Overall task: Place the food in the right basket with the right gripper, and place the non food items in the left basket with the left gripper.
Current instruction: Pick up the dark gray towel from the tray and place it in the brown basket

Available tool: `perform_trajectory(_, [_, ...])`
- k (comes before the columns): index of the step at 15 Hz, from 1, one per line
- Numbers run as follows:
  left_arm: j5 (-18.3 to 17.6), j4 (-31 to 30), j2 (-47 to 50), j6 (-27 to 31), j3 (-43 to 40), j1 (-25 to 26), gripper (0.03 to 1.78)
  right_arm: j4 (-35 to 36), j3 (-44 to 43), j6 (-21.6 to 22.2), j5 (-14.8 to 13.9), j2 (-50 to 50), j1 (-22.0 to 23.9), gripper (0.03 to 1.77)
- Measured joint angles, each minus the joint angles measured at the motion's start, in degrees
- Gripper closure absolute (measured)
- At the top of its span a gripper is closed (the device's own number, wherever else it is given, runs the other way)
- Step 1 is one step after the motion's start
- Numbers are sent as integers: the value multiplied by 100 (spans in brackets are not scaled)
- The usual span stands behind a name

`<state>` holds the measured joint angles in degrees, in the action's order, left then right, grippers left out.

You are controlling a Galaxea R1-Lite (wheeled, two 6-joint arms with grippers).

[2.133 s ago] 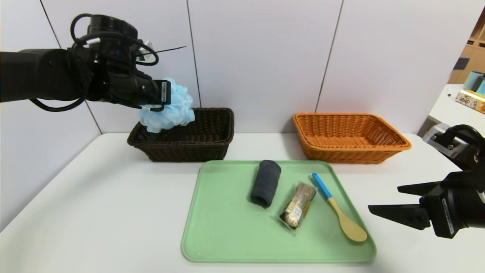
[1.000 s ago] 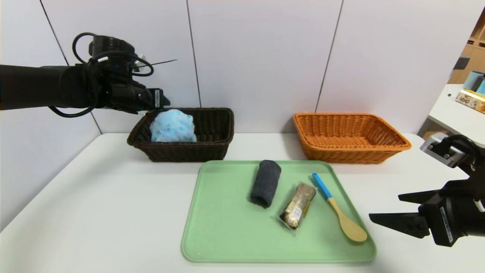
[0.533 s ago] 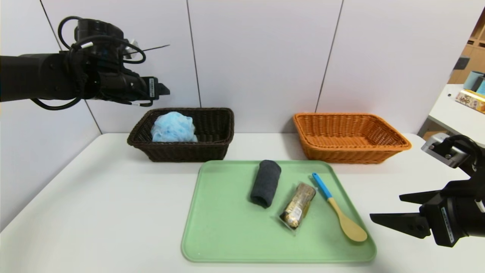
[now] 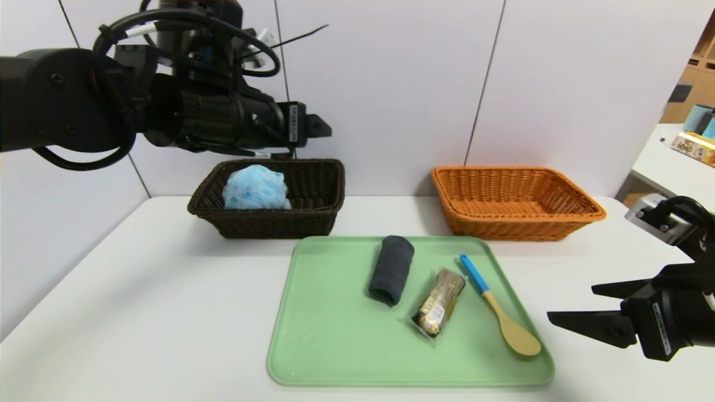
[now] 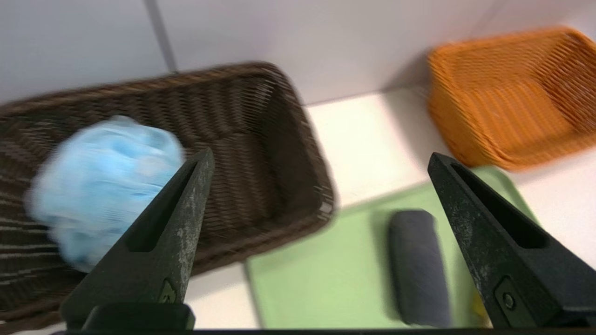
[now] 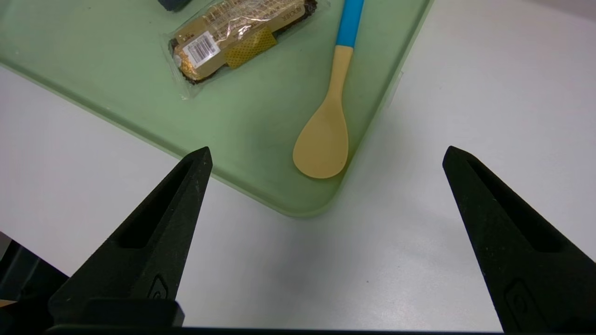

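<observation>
From where I sit, the wrapped snack packet (image 4: 439,303) lies on the green tray (image 4: 410,357), toward four o'clock of its centre, between the rolled dark cloth (image 4: 392,270) and the blue-handled spoon (image 4: 501,307); all three rest on that tray.

In my left wrist view the packet is nearly all hidden behind a finger, and the orange basket (image 4: 518,204) is cut off at the edge. My right wrist view catches only a corner of the cloth and crops the spoon's handle. In the head view I can't make out much of the left pincer's tips.

The dark brown basket (image 4: 266,199), at eleven o'clock from the tray, holds the light-blue pouf (image 4: 256,188) in its nine o'clock half. The orange basket sits at one o'clock from the tray, with nothing in it.

My left arm reaches in from nine o'clock, its pincer (image 5: 320,158) above the brown basket, spread wide and gripping nothing. My right pincer (image 6: 328,151) hangs over the counter (image 4: 156,312) at about four o'clock from the tray, also spread and holding nothing.
</observation>
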<state>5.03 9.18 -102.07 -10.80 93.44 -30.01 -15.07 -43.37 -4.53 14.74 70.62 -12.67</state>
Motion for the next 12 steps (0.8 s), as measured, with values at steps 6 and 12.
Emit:
perform_trajectory(6, [91,-30,-143,-102,-452,-1620,14,5,-9,0,0,0,90,9])
perform_trajectory(12, [686,-20,-931,-650,-185,-2125,13,-6,73,2,-5,-59,162,9])
